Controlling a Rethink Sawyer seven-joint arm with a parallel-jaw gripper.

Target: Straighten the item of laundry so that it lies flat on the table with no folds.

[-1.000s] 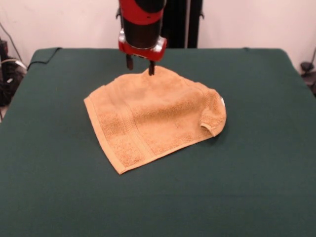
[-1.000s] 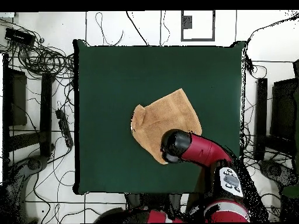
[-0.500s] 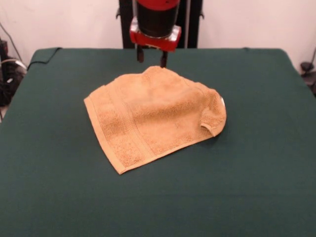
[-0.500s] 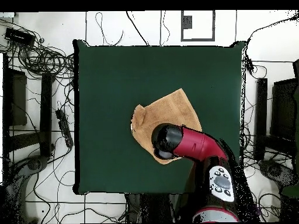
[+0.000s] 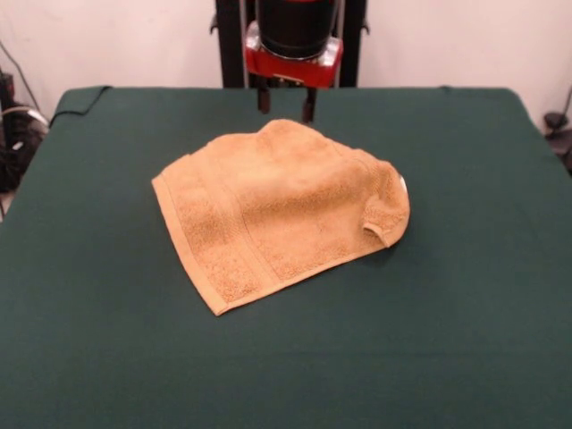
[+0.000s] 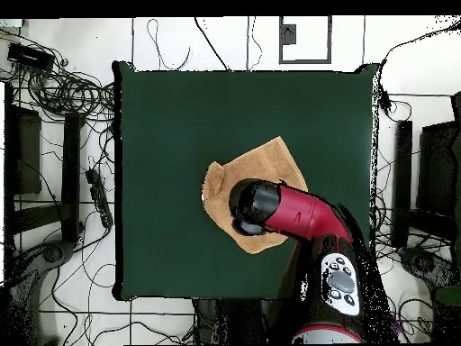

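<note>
Hovering: gripper (image 5: 286, 104) above towel's far corner, fingers parted, holding nothing.
Towel (image 5: 277, 210): mid-table (image 5: 465, 295), slightly far of centre.
Done: left portion flat.
Left: right edge curled under, hump near far corner; judged partly finished.

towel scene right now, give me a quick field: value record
towel: orange-tan terry cloth, near the middle of the table, not flat
fold: the corner at the picture's right in the front view is curled over
border bands: visible along the edge at the front view's left
table: dark green cloth surface
tool: open, empty, raised above the towel's far edge, not touching it
task state: not finished, the fold remains
</note>
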